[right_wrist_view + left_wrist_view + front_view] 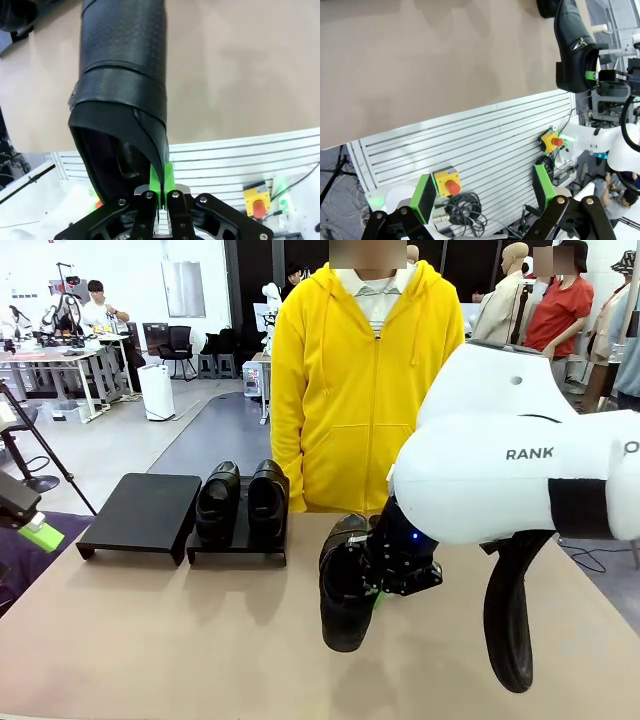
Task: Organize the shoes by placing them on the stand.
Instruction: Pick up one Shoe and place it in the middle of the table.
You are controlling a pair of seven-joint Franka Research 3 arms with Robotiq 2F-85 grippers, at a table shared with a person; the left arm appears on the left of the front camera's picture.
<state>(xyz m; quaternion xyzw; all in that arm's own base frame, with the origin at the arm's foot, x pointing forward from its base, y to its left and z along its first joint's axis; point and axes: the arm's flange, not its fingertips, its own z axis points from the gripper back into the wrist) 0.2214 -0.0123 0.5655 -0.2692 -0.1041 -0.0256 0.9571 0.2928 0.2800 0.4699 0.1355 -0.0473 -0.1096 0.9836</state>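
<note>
Two green pads of your right tool are pressed together on the thin rim of one black shoe, at the edge of its opening; the tool is closed tight on that leather. In that tool's wrist view the shoe runs straight away from the fingertips, opening nearest, toe farthest, over the tan tabletop. From the front, your right tool sits right of the tabletop's middle, and the shoe hangs just to its left with the toe pointing toward the far edge; whether the toe touches the tabletop cannot be told. Your left tool stands wide open with nothing between its pads, well to the left of the right tool and off the tabletop's near edge, facing a white slatted panel carrying yellow boxes with red buttons. Farther out, beyond the right tool and to its left, a left shoe and a right shoe stand side by side on a low black stand. Just left of that, a second black stand sits beside it, flat top showing. Farthest from both tools, a person in a yellow hooded top stands at the tabletop's far edge, directly beyond the held shoe.
</note>
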